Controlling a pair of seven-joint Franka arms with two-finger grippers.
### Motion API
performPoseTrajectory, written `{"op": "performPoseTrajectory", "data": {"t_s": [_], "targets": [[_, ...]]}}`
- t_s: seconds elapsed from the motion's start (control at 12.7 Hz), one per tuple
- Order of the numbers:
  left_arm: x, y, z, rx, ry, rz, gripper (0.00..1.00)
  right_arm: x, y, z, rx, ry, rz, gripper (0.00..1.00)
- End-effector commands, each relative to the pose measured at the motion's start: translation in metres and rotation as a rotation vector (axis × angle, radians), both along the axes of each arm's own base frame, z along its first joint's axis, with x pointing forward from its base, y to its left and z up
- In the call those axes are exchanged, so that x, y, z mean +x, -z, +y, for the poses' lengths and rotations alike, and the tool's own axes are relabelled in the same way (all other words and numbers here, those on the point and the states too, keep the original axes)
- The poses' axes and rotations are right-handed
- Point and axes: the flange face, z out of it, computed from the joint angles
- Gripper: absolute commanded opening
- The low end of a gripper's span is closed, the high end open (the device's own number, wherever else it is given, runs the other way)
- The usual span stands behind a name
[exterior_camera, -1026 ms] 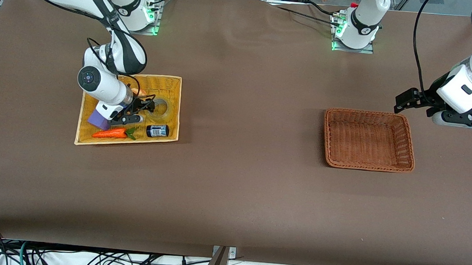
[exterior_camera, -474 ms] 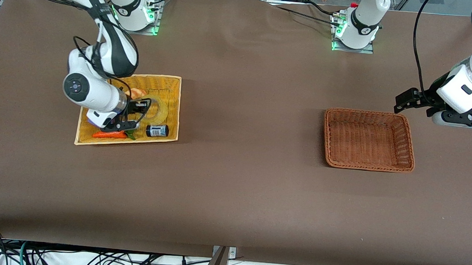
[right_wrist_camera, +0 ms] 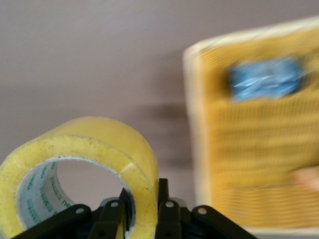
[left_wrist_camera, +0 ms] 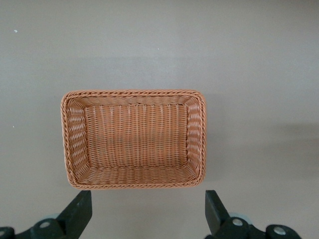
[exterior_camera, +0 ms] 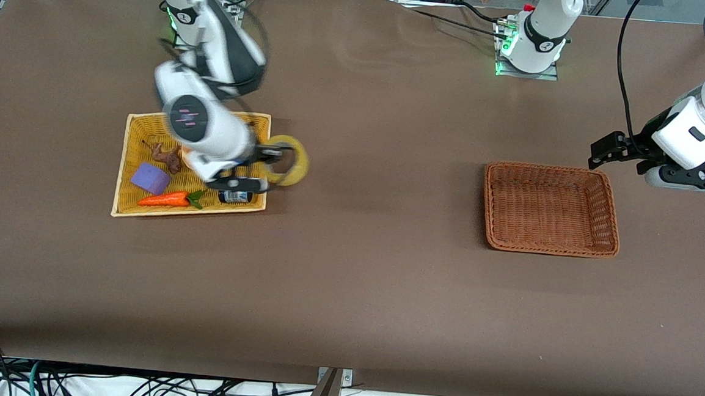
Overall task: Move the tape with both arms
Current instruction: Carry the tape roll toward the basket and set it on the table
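Currently the yellow basket (exterior_camera: 134,166) holds a purple block (exterior_camera: 150,178), a carrot (exterior_camera: 164,199), a brown lump (exterior_camera: 168,157) and a small black jar (exterior_camera: 234,196). Brown basket (exterior_camera: 612,208) toward the left arm's end holds nothing. Right gripper (exterior_camera: 270,167), clamped on the tape (exterior_camera: 289,160), hangs over the yellow basket's edge. Left gripper (exterior_camera: 603,149) waits, fingers apart, above the table beside the brown basket.

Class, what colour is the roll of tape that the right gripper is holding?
Yellow: the tape, clamped in the right gripper, shows it best in the right wrist view.
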Motion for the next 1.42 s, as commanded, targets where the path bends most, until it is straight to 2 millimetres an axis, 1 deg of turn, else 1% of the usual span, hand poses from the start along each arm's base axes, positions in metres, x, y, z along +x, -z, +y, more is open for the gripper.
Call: {"op": "performPoseTrajectory", "data": {"t_s": [0.0,0.08,0.16,0.32,0.39,0.47,0.63,0.71,0.79,0.87,1.03,1.11,1.18,1.26,1.34], "targets": [[0.002,-0.005,0.001,0.021,0.019,0.004,1.0,-0.005,0.023,0.083,0.02,0.086,0.017,0.0],[0.002,-0.005,0.001,0.021,0.018,0.002,1.0,-0.015,0.033,0.105,0.033,0.11,0.008,0.0],[0.002,-0.005,0.001,0.021,0.018,0.002,1.0,-0.025,0.041,0.135,0.046,0.146,-0.003,0.0],[0.002,-0.005,0.001,0.021,0.02,0.004,1.0,-0.041,0.068,0.178,0.015,0.191,-0.027,0.0],[0.002,-0.005,0.001,0.021,0.019,0.002,1.0,-0.044,0.082,0.19,0.001,0.208,-0.056,0.0],[0.002,-0.005,0.001,0.021,0.02,0.004,1.0,-0.049,0.093,0.196,0.007,0.217,-0.071,0.0],[0.002,-0.005,0.001,0.021,0.018,0.002,1.0,-0.056,0.102,0.202,0.011,0.211,-0.07,0.0],[0.002,-0.006,0.001,0.021,0.018,0.002,1.0,-0.057,0.107,0.202,0.005,0.212,-0.064,0.01],[0.002,-0.006,0.001,0.021,0.018,0.002,1.0,-0.057,0.108,0.202,0.007,0.21,-0.066,0.17],[0.002,-0.005,0.001,0.021,0.019,0.004,1.0,-0.056,0.111,0.201,0.004,0.212,-0.063,0.49],[0.002,-0.005,0.001,0.019,0.018,0.002,1.0,-0.05,0.106,0.196,0.003,0.22,-0.068,0.94],[0.001,-0.006,0.0,0.019,0.018,0.002,1.0,-0.045,0.096,0.193,0.002,0.216,-0.078,1.0],[0.002,-0.006,0.0,0.01,0.017,0.003,1.0,-0.04,0.08,0.187,-0.008,0.217,-0.08,1.0],[0.002,-0.005,-0.003,0.01,0.024,0.004,1.0,-0.03,0.052,0.175,-0.017,0.226,-0.087,1.0],[0.002,-0.002,-0.008,0.01,0.032,0.009,1.0,-0.01,0.005,0.147,-0.028,0.248,-0.106,1.0]]}}
